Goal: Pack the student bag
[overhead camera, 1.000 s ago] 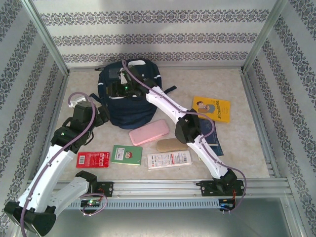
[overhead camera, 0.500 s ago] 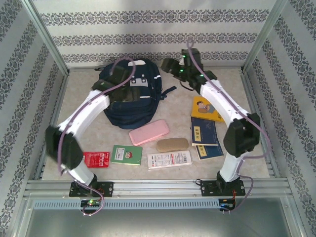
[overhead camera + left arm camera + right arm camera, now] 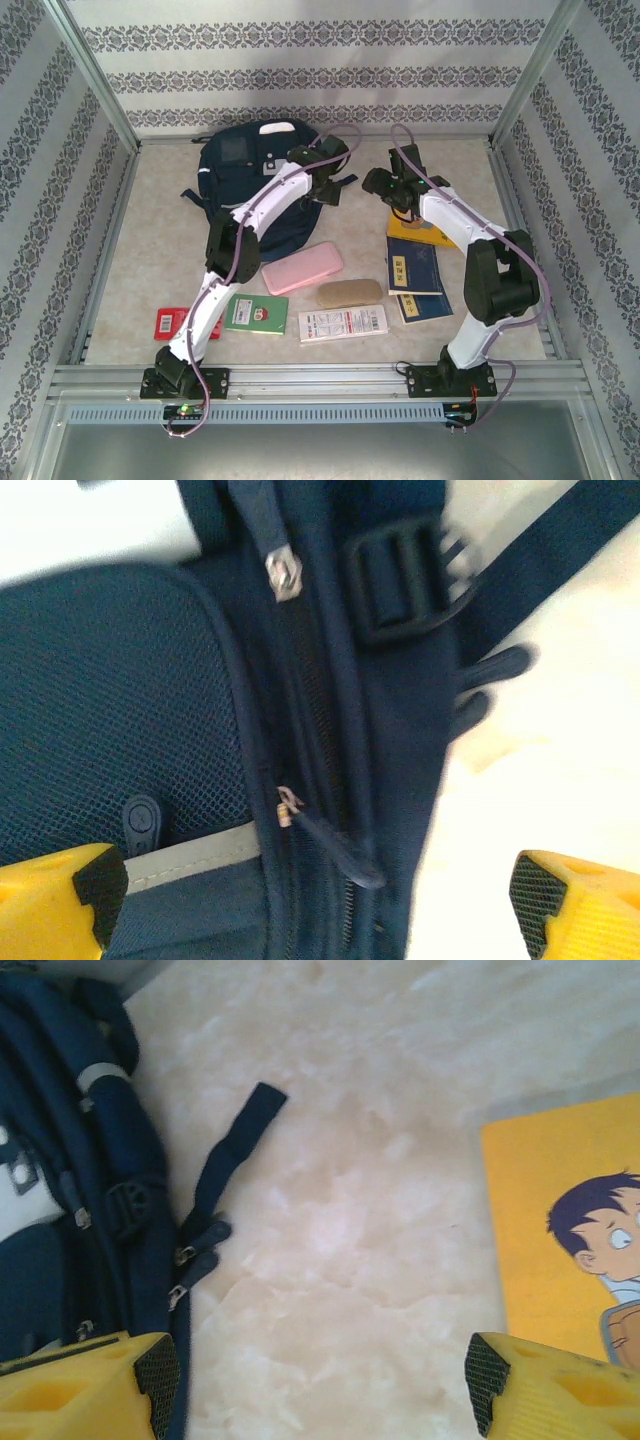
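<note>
Nearest on the tabletop [image 3: 135, 255] lie a red packet [image 3: 172, 322], green notebook [image 3: 257, 313], white card [image 3: 342, 323], tan case [image 3: 349, 293], pink case [image 3: 302, 267] and blue booklets [image 3: 412, 270]. Farther back, the right jaws gape empty above bare surface, between a yellow book [image 3: 560, 1230] and the student bag [image 3: 240, 165]. The left jaws, spread wide and holding nothing, hover over the bag's side. Closing there could catch the strap buckle [image 3: 400, 580] rather than a zipper pull [image 3: 335, 848], dragging the soft bag.
</note>
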{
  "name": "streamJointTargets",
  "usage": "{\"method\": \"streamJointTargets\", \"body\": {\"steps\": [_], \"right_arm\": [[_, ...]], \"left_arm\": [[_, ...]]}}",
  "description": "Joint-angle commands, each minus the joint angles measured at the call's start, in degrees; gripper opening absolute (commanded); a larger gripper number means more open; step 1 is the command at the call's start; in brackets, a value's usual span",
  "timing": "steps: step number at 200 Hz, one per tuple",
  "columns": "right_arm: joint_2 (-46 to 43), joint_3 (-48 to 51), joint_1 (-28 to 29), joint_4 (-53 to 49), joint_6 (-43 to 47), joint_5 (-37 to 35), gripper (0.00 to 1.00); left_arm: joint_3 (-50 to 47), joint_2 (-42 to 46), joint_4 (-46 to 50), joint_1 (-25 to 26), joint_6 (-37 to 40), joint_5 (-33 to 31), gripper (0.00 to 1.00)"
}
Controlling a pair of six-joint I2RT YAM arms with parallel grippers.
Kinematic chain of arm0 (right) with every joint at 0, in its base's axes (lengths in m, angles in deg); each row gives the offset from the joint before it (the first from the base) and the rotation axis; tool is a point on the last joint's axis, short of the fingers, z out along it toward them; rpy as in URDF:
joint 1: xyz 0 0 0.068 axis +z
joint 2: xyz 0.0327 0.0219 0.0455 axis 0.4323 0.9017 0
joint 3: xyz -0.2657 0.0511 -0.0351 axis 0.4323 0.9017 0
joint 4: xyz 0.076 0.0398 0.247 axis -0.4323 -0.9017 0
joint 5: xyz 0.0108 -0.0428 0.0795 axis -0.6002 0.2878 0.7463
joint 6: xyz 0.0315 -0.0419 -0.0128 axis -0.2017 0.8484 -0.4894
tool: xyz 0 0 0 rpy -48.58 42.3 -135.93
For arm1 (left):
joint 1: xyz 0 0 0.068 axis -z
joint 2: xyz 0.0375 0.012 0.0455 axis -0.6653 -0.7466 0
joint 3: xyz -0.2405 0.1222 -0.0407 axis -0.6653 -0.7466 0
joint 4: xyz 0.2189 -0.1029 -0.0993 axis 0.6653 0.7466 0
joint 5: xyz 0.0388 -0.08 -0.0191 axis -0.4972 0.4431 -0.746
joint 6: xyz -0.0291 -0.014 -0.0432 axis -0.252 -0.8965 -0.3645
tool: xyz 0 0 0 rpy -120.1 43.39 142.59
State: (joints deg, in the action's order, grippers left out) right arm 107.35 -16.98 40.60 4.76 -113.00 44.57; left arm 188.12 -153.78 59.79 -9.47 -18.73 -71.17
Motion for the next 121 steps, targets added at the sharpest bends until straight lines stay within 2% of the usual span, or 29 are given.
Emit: {"method": "streamJointTargets", "body": {"steps": [1, 15, 32, 46, 62, 83, 97, 121], "right_arm": [[1.3, 1.0, -0.1, 3.3, -1.1, 2.6, 0.76], [2.3, 0.7, -0.3, 3.7, -0.9, 3.7, 0.76], [3.2, 0.4, -0.4, 4.3, -0.7, 5.1, 0.74], [3.5, 0.4, -0.4, 5.2, -0.3, 6.5, 0.72], [3.2, 1.3, -0.3, 7.8, 0.8, 8.9, 0.7], [2.4, 2.7, -0.3, 10.4, 2.0, 11.0, 0.66], [2.2, 3.3, -0.1, 12.3, 3.5, 13.6, 0.65], [3.2, 2.6, 0.3, 13.3, 5.2, 18.6, 0.62]], "left_arm": [[0.6, -1.9, 4.6, -1.4, -0.5, -4.6, 0.97], [0.9, -3.8, 4.6, -2.1, -1.0, -2.7, 0.94], [0.0, -5.2, 3.4, -2.8, -1.1, 0.0, 0.85], [-1.8, -5.9, 1.5, -3.5, -0.2, 3.8, 0.67], [-4.1, -5.8, -0.8, -3.8, 1.0, 7.8, 0.41], [-6.3, -5.3, -2.4, -4.3, 3.4, 12.0, 0.14], [-8.2, -3.7, -3.4, -4.5, 5.1, 14.3, 0.0], [-13.7, 2.0, -6.8, -4.8, 8.1, 15.8, 0.0]]}}
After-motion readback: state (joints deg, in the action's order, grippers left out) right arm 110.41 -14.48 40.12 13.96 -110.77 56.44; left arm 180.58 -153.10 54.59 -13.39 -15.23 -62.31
